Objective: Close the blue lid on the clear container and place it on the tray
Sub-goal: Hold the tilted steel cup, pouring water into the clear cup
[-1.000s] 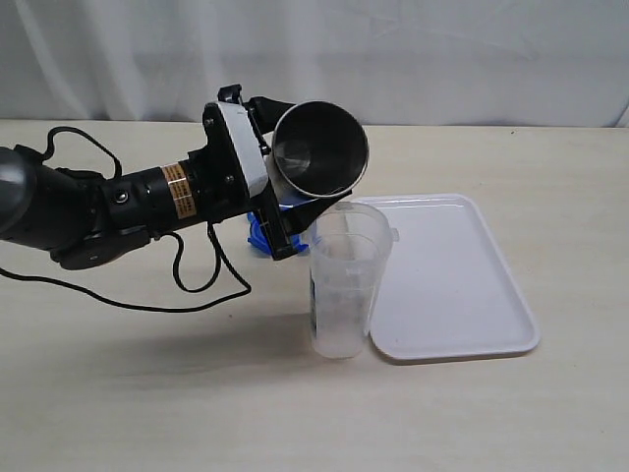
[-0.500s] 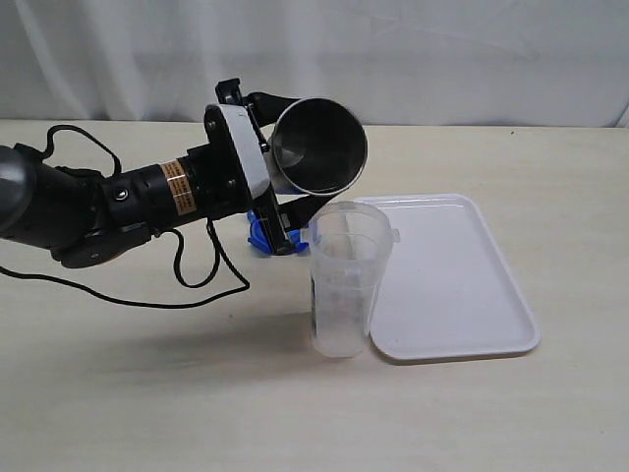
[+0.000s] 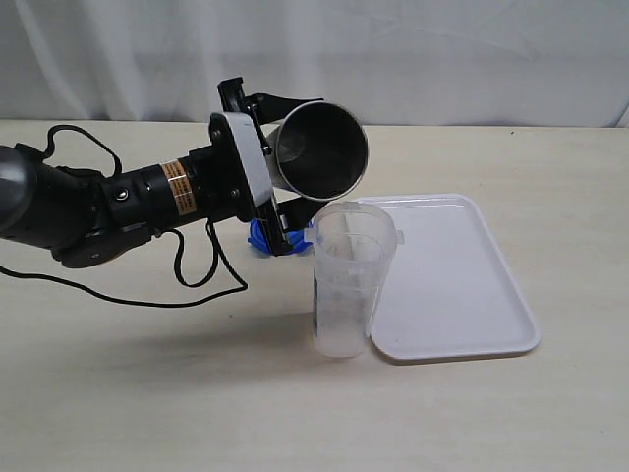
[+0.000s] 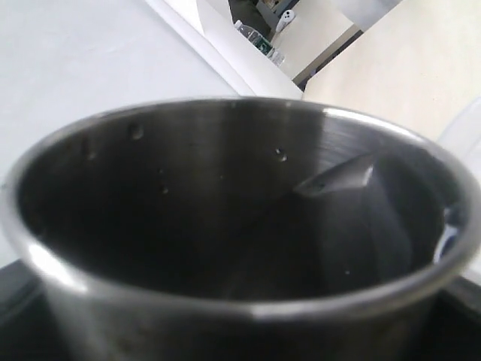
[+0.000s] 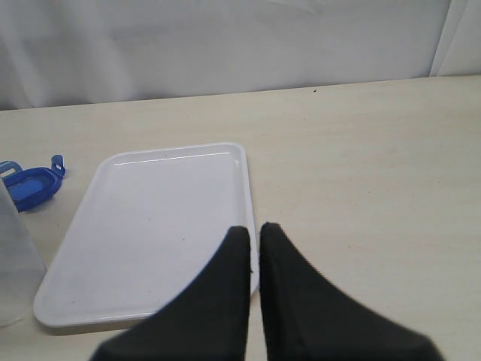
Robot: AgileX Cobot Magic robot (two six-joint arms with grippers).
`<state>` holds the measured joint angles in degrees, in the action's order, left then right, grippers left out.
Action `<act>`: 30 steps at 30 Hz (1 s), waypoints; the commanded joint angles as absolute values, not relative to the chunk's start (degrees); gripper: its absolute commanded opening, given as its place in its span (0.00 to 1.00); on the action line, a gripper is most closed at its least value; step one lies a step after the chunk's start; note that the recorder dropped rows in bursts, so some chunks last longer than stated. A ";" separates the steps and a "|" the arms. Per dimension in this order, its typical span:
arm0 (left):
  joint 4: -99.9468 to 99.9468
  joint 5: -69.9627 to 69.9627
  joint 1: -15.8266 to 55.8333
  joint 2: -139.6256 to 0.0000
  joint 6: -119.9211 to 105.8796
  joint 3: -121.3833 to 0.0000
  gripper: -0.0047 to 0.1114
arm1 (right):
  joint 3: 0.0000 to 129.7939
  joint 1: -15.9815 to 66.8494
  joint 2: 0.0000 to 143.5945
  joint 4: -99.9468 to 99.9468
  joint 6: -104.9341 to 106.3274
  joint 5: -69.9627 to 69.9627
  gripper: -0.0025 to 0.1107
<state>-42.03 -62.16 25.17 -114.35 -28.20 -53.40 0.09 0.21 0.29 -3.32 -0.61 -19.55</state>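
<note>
The clear container stands upright and uncovered on the table, against the near left corner of the white tray. My left gripper is shut on a steel cup, which is tipped on its side just above and behind the container's rim. The cup's dark inside fills the left wrist view. The blue lid lies on the table behind the container, partly hidden by the gripper's lower finger. The right wrist view shows the lid, the tray and my right gripper shut on nothing.
A black cable loops on the table beneath the left arm. A white curtain closes off the back of the table. The right arm is out of the exterior view.
The left gripper has turned slightly with the steel cup. The container's rim sits a touch further right. The right gripper looks unchanged.
</note>
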 commanded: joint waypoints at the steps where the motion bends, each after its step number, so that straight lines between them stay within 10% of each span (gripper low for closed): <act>1: -40.85 -66.04 25.26 -113.17 -30.40 -54.06 0.04 | 0.00 0.00 0.00 -3.61 -0.50 -19.40 0.06; 30: -38.76 -65.91 25.26 -113.17 -34.63 -54.06 0.04 | 0.00 0.00 0.00 -3.61 -0.50 -19.40 0.06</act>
<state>-40.74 -62.16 25.17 -114.35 -33.96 -53.40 0.09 0.21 0.29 -3.32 -0.61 -19.55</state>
